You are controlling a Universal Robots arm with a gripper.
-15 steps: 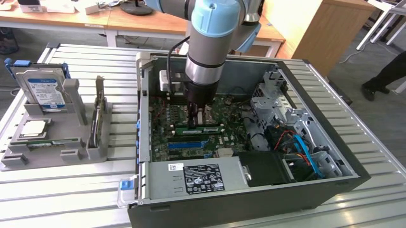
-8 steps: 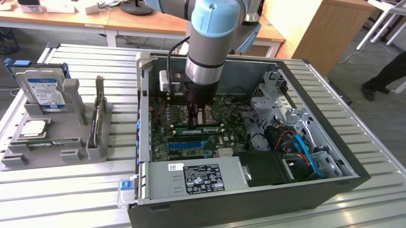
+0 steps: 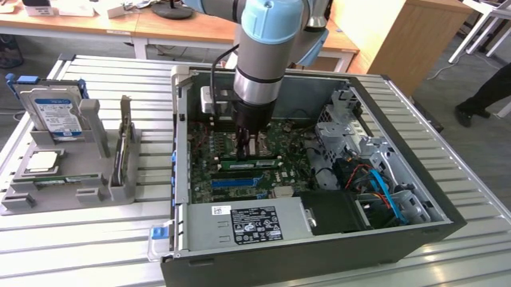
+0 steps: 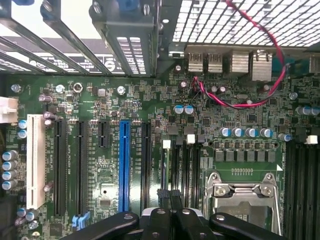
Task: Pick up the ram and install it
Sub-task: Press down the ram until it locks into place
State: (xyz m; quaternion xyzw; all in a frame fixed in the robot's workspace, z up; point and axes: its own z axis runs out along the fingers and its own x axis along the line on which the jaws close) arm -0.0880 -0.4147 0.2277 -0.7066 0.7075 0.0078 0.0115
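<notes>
Gripper (image 4: 170,200) fingers are pressed tight together down inside the open computer case (image 3: 447,221), just above the green motherboard (image 4: 100,150). I cannot tell if anything thin is pinched between them. In the exterior view the dark fingers show below the arm (image 3: 267,54). One ram (image 3: 251,164) stick lies in a slot just below the gripper.

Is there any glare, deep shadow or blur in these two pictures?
Exterior view: even room light, soft sheen on the metal table, the case floor under the arm shaded, everything fairly sharp. Wrist view: bright light through the perforated case panel washes it out, the motherboard is crisp, and the shut gripper is dark and slightly soft.
</notes>
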